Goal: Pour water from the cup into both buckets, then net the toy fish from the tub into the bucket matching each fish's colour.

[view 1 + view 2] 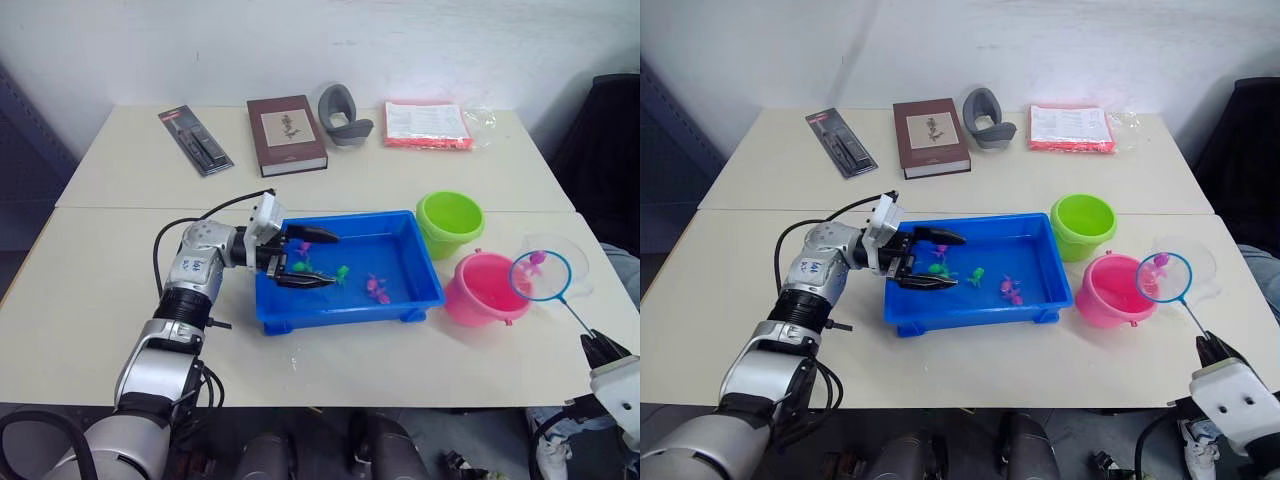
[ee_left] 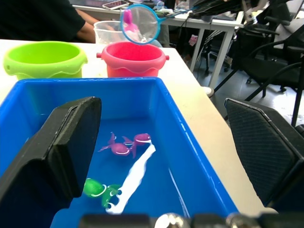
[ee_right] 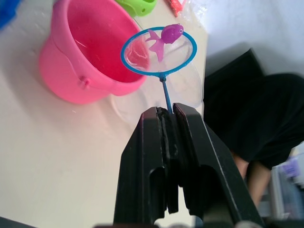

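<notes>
Right wrist view shows my right gripper (image 3: 166, 110) clamped tight on the thin blue handle of the net (image 3: 158, 50), whose hoop holds one magenta fish (image 3: 166, 36) just past the pink bucket (image 3: 80, 57) rim (the clear cup (image 1: 556, 262) stands right behind the hoop). My left gripper (image 1: 303, 261) hangs over the near-left end of the blue tub (image 1: 420, 262), fingers spread wide with nothing between them. More toy fish (image 2: 124, 145), green and magenta, lie in the tub. Just beyond the tub's far-right corner stands the green bucket (image 1: 450, 221), the pink one just beside it.
</notes>
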`<state>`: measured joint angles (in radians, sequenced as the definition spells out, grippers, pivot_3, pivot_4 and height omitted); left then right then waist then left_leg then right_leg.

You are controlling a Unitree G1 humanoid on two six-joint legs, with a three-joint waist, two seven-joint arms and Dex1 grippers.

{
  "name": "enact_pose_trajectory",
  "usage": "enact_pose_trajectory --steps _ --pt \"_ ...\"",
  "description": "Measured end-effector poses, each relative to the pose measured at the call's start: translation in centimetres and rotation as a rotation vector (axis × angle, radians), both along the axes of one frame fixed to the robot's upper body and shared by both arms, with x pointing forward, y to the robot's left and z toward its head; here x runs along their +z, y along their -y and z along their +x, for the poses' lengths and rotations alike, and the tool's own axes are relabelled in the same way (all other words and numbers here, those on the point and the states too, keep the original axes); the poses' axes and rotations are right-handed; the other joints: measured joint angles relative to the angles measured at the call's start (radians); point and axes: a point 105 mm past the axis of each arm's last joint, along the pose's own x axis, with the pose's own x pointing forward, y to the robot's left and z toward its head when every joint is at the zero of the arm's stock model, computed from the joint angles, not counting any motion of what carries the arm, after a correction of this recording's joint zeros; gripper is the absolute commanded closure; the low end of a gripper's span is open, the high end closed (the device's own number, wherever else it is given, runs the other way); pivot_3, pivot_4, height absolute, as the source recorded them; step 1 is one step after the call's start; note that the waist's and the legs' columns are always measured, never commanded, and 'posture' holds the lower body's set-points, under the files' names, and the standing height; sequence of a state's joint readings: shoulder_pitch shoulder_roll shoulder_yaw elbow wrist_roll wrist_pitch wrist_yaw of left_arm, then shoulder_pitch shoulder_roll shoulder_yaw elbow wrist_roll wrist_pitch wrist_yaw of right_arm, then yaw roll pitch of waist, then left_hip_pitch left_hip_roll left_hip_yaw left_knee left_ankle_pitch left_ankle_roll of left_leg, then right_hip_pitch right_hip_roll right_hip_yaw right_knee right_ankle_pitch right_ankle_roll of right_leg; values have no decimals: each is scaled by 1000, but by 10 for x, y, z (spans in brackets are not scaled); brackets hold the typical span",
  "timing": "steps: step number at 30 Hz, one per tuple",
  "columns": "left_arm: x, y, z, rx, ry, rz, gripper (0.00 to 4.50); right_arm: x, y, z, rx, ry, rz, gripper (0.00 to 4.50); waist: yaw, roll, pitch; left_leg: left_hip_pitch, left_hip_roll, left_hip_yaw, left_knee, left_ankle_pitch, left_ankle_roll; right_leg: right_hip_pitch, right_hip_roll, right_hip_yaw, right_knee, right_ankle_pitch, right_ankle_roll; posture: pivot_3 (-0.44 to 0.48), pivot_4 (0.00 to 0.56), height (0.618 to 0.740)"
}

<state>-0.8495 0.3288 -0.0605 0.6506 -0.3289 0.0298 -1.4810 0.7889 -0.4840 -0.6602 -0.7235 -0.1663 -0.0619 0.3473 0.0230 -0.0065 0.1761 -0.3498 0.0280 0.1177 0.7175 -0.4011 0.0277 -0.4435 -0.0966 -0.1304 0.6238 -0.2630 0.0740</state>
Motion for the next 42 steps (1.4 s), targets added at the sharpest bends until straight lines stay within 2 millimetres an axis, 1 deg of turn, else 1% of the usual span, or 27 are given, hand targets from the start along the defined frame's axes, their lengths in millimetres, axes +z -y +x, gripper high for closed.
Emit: enact_pose_trajectory --steps 2,4,7,10,13,16,18,20,21,23,25,27,28,30,32,34,35,37,40,42 --pt "2 2 -1 -7 13 -1 43 1 2 4 12 9 -104 4500 -1 0 0 1 0 1 0 0 0 0 0 1 1 0 0 0 150 740" --pt "2 2 -1 -7 13 -3 43 -2 0 8 28 9 -195 4500 0 0 0 1 0 0 0 0 0 0 0 1 1 0 0 0 150 740" --pt "0 2 -3 2 16 -8 43 -13 -3 9 53 -23 -240 4500 0 1 0 1 0 1 0 0 0 0 0 1 1 0 0 0 150 740" --pt "-7 3 -10 15 8 -28 43 -21 1 6 39 -36 -316 4500 0 1 0 1 1 1 0 0 0 0 0 2 1 0 0 0 150 740" --pt "-10 7 -13 36 11 -56 43 -20 1 3 26 3 -378 4500 2 1 0 0 1 0 1 0 0 0 -1 6 0 0 0 0 150 740" --pt "-5 12 -11 72 43 -101 43 -19 -3 2 41 40 -407 4500 0 1 0 2 1 1 1 0 0 0 -1 11 -1 0 0 0 150 740" --pt "-3 16 -12 93 58 -128 43 -17 -9 2 71 68 -378 4500 -1 1 0 5 1 3 -1 0 0 1 0 12 -1 0 -1 0 150 740" --pt "-7 15 -12 116 47 -133 43 -9 -14 5 87 111 -296 4500 -2 1 0 7 1 3 -1 0 0 3 0 13 0 0 -1 0 150 740" --pt "-8 13 -11 126 43 -132 43 -2 -18 7 98 135 -251 4500 -3 1 0 9 1 4 -1 0 0 4 0 14 0 -1 -1 0 150 740" --pt "-10 8 -10 148 42 -122 43 14 -28 14 144 164 -101 4500 -10 1 0 14 1 4 -1 0 0 7 0 15 0 -1 -1 0 150 740" --pt "-9 -3 -7 174 52 -106 43 30 -41 23 224 159 14 4500 -15 1 0 16 2 2 -1 0 0 11 0 13 0 -1 -2 0 150 740" --pt "-9 -15 -5 196 60 -75 43 39 -55 33 312 91 157 4500 -17 1 0 17 2 1 -1 -1 1 13 -1 12 0 -1 -2 0 150 740" --pt "-10 -22 -4 207 63 -58 43 40 -63 38 362 22 226 4500 -19 1 0 17 2 0 -1 -1 1 13 -2 12 0 -1 -2 0 150 740" --pt "-9 -29 -3 220 71 -42 43 36 -76 45 451 -122 276 4500 -19 1 0 16 2 -1 -1 -2 2 13 -3 10 0 -1 -3 0 150 740" --pt "-9 -36 -2 240 72 -29 43 31 -92 52 556 -260 235 4500 -16 1 0 15 1 -1 -1 -2 3 13 -3 10 -1 -1 -2 0 150 740" --pt "-9 -39 -2 247 70 -24 43 32 -104 63 642 -313 170 4500 -13 0 0 15 0 -1 0 -2 4 13 -4 9 -2 -1 -2 0 150 740" --pt "-9 -40 -2 246 67 -22 43 31 -105 67 660 -331 150 4500 -7 0 0 15 0 -1 0 -2 4 13 -4 9 -2 -1 -2 0 150 740" --pt "-10 -43 -3 253 59 -12 43 21 -104 77 679 -391 104 4500 0 0 0 14 0 -1 -1 -2 4 13 -4 8 -2 -1 -2 0 150 740" --pt "-12 -47 -3 264 48 -4 43 10 -101 95 704 -421 40 4500 1 -1 1 13 0 0 0 -3 4 13 -4 7 -2 0 0 0 150 740" --pt "-13 -47 -5 266 47 -2 43 1 -101 100 735 -459 0 4500 1 -1 1 13 0 0 0 -3 4 13 -4 5 -2 0 0 0 150 740"
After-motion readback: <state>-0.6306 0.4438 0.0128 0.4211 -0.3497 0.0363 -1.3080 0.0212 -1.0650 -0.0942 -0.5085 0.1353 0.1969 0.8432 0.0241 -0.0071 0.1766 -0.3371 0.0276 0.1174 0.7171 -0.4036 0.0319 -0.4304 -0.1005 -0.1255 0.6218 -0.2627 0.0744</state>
